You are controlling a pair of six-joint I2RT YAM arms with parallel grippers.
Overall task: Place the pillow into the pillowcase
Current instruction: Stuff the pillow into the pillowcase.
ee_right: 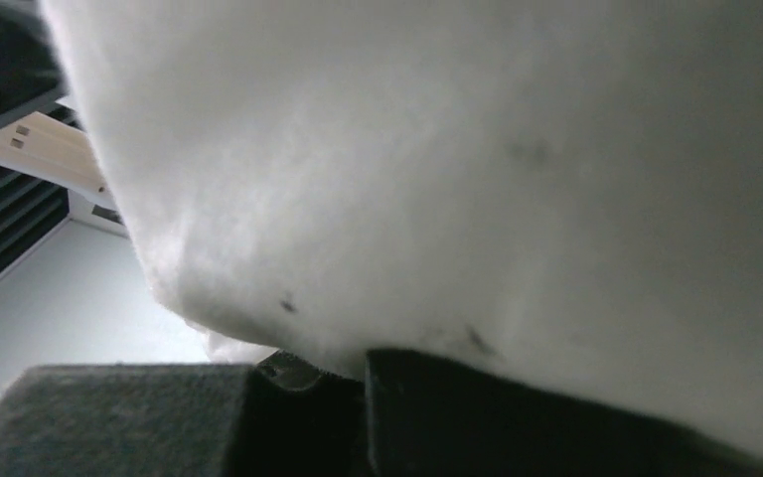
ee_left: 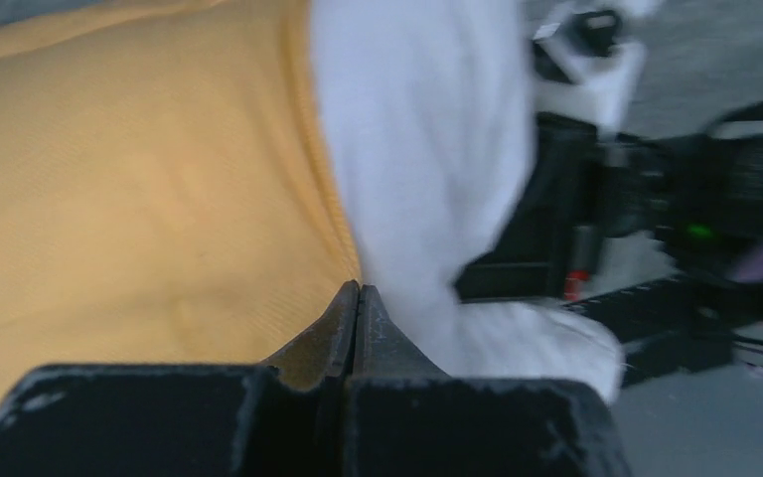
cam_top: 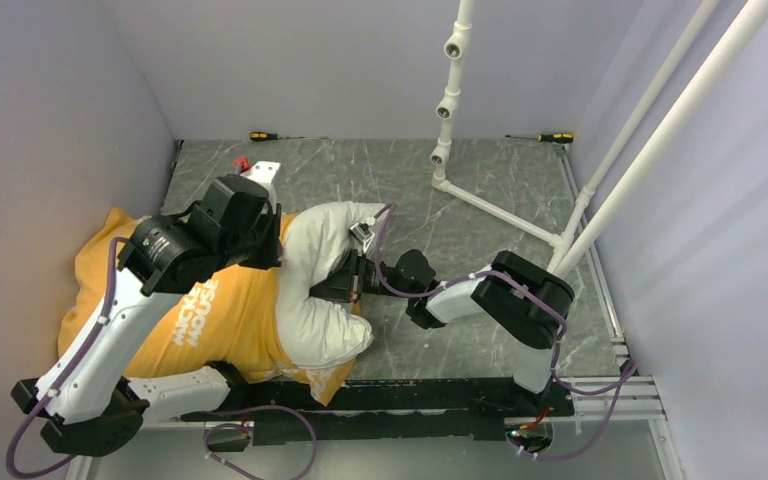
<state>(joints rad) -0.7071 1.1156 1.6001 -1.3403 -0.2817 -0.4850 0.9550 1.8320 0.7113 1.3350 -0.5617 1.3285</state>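
Left gripper [ee_left: 358, 293]: clenched tight, tips meeting on the hem of the case [ee_left: 139, 199], at the orange-white boundary, centre of the wrist view. Cloth pinched between them or not: cannot tell.

Case: lying on the table [cam_top: 480, 250] at the left of the overhead frame. Bulging, mouth facing right, partly covered by the left arm.

Pillow [cam_top: 320, 245]: mostly inside, by the look of the bulge. White end poking out of the mouth at frame centre, bent like a bean from upper middle down toward the lower edge.

Right gripper [cam_top: 348, 280]: closed, dug into the waist of that exposed end from the right. In its wrist view, a small fold of white nipped between the fingers, pillow filling nearly everything above.

Progress, as a judgement: well past halfway. Bulk in. Exposed end yet to be pushed through, hem yet to be drawn over it. Probably calls for the hem pulled rightward with the white fed left, without the fold slipping free.
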